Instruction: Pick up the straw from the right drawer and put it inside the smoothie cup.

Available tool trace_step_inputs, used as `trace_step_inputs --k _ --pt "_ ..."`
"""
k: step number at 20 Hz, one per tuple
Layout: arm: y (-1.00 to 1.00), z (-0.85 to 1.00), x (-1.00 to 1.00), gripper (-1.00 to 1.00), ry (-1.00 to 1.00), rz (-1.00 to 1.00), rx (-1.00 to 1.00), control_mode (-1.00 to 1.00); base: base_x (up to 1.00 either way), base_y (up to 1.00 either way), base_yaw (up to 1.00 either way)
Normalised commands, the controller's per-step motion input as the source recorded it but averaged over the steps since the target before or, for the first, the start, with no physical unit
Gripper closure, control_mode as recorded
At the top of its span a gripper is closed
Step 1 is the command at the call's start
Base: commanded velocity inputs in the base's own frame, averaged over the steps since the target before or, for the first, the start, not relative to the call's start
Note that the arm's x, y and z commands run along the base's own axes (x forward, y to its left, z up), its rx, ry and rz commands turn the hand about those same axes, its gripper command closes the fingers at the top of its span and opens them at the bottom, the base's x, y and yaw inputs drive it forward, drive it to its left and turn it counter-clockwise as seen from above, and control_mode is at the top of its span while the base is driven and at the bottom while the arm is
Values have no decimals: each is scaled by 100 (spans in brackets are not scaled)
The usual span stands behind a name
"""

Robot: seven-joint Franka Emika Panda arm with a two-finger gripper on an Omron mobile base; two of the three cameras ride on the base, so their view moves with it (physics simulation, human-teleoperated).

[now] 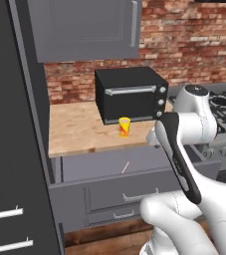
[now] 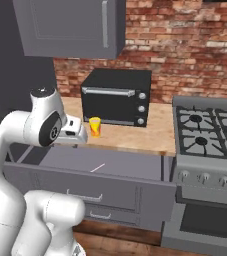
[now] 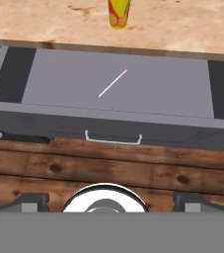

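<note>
The right drawer [image 1: 92,167] [image 2: 135,166] [image 3: 172,91] stands pulled out below the wooden counter. On its grey floor the thin pale straw [image 1: 125,167] [image 2: 97,167] [image 3: 113,83] lies at a slant, alone. The yellow smoothie cup [image 1: 124,126] [image 2: 94,126] [image 3: 118,12] with its red marking stands upright on the counter just behind the drawer, in front of the toaster oven. My gripper [image 3: 111,203] hangs above and in front of the drawer, looking down at it. Its fingertips [image 3: 32,202] are wide apart, so it is open and holds nothing, well clear of the straw.
A black toaster oven [image 1: 132,94] [image 2: 116,97] sits at the back of the counter [image 1: 77,129]. A gas stove [image 2: 210,130] is to the right, a grey wall cabinet [image 1: 84,27] overhead, a tall dark unit [image 1: 10,149] on the left. A lower drawer front with a metal handle [image 3: 113,139] is beneath.
</note>
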Motion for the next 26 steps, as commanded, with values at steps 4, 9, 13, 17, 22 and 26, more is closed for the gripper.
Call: trace_step_inputs --k 4,9,13,17,22,26 --pt "0 -26 40 -100 0 0 0 -100 0 0 0" --pt "0 -55 72 -100 7 0 0 -100 0 0 0" --pt "0 -75 61 -100 10 0 0 -100 0 0 0" --pt "0 -75 44 -100 11 0 0 -100 0 0 0" --pt "0 -65 29 -100 14 0 0 -100 0 0 0" --pt "0 -46 20 -100 11 0 0 -100 0 0 0"
